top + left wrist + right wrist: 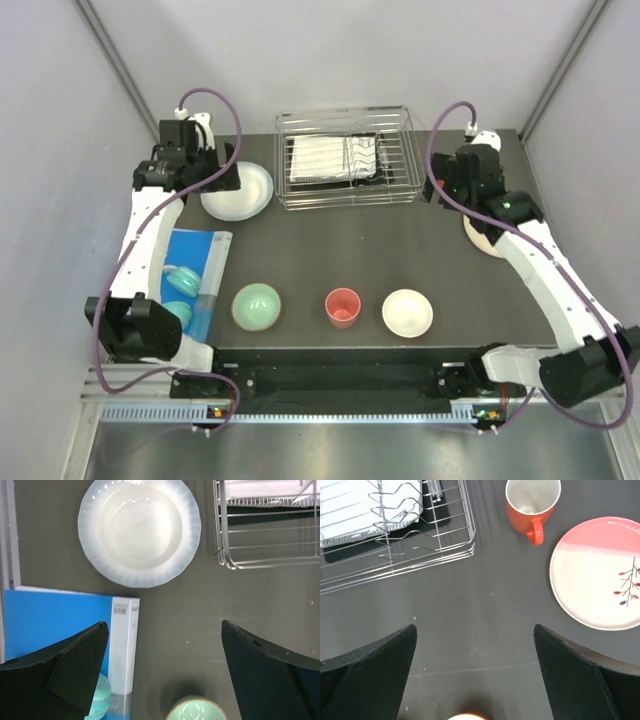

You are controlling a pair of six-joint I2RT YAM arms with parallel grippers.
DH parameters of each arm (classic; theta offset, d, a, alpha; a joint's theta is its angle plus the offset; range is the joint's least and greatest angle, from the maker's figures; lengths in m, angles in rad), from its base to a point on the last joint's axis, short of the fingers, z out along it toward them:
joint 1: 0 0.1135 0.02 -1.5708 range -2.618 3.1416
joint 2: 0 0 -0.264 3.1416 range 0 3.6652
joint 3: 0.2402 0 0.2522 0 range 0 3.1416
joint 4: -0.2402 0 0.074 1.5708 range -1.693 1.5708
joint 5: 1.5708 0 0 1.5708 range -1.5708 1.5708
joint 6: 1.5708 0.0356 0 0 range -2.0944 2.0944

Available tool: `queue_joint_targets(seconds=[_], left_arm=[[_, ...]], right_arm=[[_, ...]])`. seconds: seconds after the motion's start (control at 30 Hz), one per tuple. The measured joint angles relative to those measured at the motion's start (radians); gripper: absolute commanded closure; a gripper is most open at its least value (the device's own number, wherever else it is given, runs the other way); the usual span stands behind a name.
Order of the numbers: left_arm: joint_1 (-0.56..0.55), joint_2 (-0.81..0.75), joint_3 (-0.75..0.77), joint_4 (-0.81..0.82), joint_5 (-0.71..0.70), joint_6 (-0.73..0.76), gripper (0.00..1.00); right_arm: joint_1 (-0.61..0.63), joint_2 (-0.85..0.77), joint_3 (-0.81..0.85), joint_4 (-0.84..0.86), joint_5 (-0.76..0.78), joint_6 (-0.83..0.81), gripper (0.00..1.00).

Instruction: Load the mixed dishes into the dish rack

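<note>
The silver wire dish rack (pixel 392 185) stands at the back centre, with no dishes in it. A white plate (pixel 243 196) lies to its left, and my left gripper (pixel 218 172) hovers open above it. In the left wrist view (pixel 164 625) the plate (pixel 140 530) is ahead and the mint-green bowl (pixel 196 711) is below. The mint-green bowl (pixel 257 306), small pink cup (pixel 342 307) and orange-outside bowl (pixel 407 312) line the front. My right gripper (pixel 440 186) is open and empty (pixel 474 627). Ahead of it are the orange mug (pixel 531 502) and the pale pink plate (pixel 600 572).
A blue sheet (pixel 192 262) with small teal pieces (pixel 182 281) lies at the left. White printed paper on a black board (pixel 325 155) lies inside the rack. The rack's corner shows in the left wrist view (pixel 270 540) and in the right wrist view (pixel 395 540).
</note>
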Motion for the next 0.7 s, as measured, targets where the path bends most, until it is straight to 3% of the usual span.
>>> queue_joint_targets(seconds=[0.2, 0.7], left_arm=[[-0.009, 0.09, 0.002, 0.13, 0.021, -0.021, 0.01], [-0.087, 0.53, 0.24, 0.379, 0.024, -0.038, 0.01]], right_arm=[[0.0, 0.19, 0.105, 0.069, 0.018, -0.039, 0.03], [0.0, 0.715, 0.382, 0.307, 0.146, -0.175, 0.03]])
